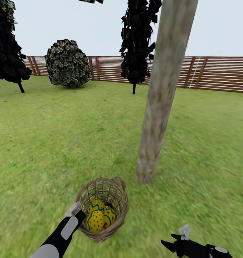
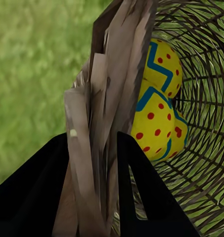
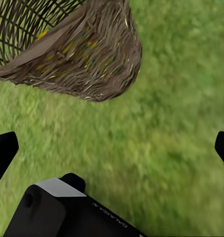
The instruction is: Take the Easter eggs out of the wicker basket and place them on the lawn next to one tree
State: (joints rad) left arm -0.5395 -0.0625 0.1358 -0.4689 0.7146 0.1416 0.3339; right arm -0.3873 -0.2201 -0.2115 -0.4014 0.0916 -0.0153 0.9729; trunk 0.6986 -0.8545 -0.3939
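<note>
Head view, lower middle: eggs are all seen inside the basket beside the tree, its rim pinched by the left gripper; right gripper spread wide, nothing placed yet.

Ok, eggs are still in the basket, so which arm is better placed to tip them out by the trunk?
Left. The left gripper is clamped on the wicker basket rim, with the Easter eggs just inside. The right gripper hangs open over the lawn, apart from the basket. The tree stands close beyond.
</note>
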